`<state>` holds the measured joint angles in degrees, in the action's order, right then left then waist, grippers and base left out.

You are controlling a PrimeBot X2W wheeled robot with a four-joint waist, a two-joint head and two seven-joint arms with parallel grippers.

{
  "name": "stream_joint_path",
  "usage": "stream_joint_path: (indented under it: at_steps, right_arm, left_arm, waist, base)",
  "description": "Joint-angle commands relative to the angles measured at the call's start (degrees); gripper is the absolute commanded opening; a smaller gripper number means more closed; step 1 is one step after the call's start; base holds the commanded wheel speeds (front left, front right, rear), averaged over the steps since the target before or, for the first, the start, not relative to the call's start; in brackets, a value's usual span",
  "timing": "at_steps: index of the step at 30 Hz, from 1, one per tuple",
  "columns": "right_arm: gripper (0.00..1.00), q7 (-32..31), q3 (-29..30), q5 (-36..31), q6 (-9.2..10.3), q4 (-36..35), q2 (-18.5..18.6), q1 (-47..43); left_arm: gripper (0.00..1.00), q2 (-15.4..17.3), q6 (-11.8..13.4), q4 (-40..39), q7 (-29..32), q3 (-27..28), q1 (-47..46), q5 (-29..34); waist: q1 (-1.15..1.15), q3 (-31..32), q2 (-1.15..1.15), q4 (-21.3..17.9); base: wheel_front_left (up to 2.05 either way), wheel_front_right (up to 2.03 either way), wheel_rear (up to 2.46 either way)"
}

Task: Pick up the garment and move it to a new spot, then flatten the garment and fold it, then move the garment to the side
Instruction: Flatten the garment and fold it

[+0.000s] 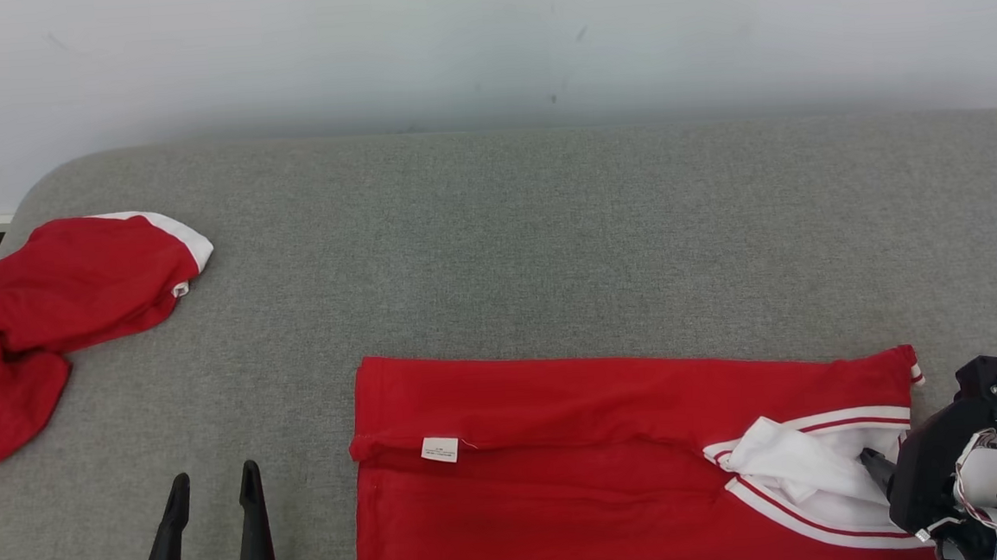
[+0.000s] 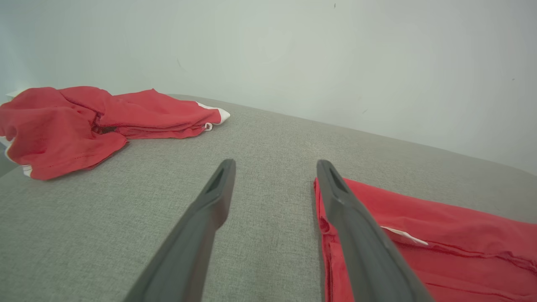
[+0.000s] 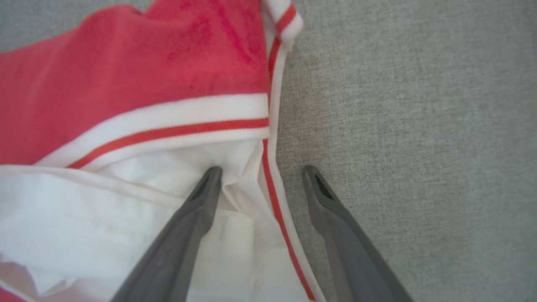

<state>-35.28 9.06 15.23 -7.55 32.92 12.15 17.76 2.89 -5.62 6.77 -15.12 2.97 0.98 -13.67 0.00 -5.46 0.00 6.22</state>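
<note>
Garment point(image 1: 545, 476), red with white striped trim, lies folded flat on the grey fabric surface point(image 1: 548, 242), at the near right of the head view, with a small white label point(image 1: 440, 449) on its fold. Right gripper point(image 3: 262, 168) is spread wide at the collar end. One finger is over the white cloth, the other over bare grey fabric, striped edge between them; nothing held. Left gripper point(image 1: 216, 472) is spread wide, empty, over bare surface left of the garment. Second red garment point(image 1: 51, 316) lies crumpled at the far left edge.
</note>
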Motion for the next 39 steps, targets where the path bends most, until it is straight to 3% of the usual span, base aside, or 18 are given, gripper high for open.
stream_joint_path:
  at_steps: [1, 2, 3, 4, 5, 11, 19, 29, 34, 39]
  right_arm:
    - [1.00, -1.6, -1.3, 0.6, 0.14, 1.8, -0.5, -0.5]
    - [1.00, -2.1, -1.7, 0.9, 0.13, 2.0, -0.5, -0.4]
    - [0.83, -2.5, -2.2, 1.0, 0.07, 2.1, -0.3, -0.4]
    - [0.20, -2.5, -2.7, 1.1, 0.05, 2.1, -0.1, -0.3]
    - [0.00, -2.2, -3.0, 1.3, 0.05, 2.0, 0.1, -0.3]
    - [0.00, 1.2, -1.9, -0.5, 0.20, 1.3, 3.2, 2.3]
    - [0.00, 1.1, 6.4, -6.3, 0.16, 1.5, 8.4, 5.5]
    - [0.00, -3.0, 14.1, -11.6, 0.15, -4.3, 8.0, 0.8]
    - [0.00, -5.2, 11.1, -10.4, 0.15, -10.8, 4.9, -0.8]
    - [0.00, -8.6, 1.9, -6.9, 0.14, -17.8, 2.4, -2.4]
  left_arm:
    - [1.00, 0.0, -0.2, 0.2, 0.0, 0.1, -0.8, 0.3]
    - [1.00, 0.0, -0.3, 0.2, 0.0, 0.2, -0.9, 0.2]
    - [1.00, 0.0, -0.3, 0.3, 0.0, 0.2, -0.9, 0.2]
    - [1.00, 0.0, -0.3, 0.4, 0.0, 0.2, -0.9, 0.2]
    - [1.00, 0.0, -0.3, 0.4, 0.0, 0.3, -0.9, 0.2]
    - [1.00, 0.0, -0.4, 0.5, 0.0, 0.9, 0.0, 0.2]
    - [1.00, 0.0, -0.6, 0.5, 0.0, 0.7, 0.0, 0.5]
    - [1.00, 0.0, -0.5, 0.7, 0.0, 0.9, 1.2, 0.1]
    - [1.00, 0.0, -0.3, 0.9, 0.0, 0.7, 1.3, -0.1]
    - [1.00, 0.0, -0.2, 1.2, 0.0, 0.5, 1.4, -0.2]
  waist:
    - [0.00, -0.4, 0.00, 0.5]
    - [0.00, -0.4, 0.00, 0.6]
    - [0.00, -0.5, 0.00, 0.7]
    - [0.00, -0.5, 0.00, 0.7]
    - [0.00, -0.5, 0.00, 0.8]
    - [0.00, 0.1, 0.00, 0.0]
    - [0.00, 1.1, 0.00, -1.1]
    - [0.00, 2.6, 0.00, -2.2]
    - [0.00, 3.4, 0.00, -3.0]
    - [0.00, 4.2, 0.00, -3.6]
  base:
    - [0.00, 0.00, 0.00]
    - [0.00, 0.00, 0.00]
    - [0.00, 0.00, 0.00]
    - [0.00, 0.00, 0.00]
    - [0.00, 0.00, 0.00]
    - [0.00, 0.00, 0.00]
    - [0.00, 0.00, 0.00]
    - [0.00, 0.00, 0.00]
    - [0.00, 0.00, 0.00]
    - [0.00, 0.00, 0.00]
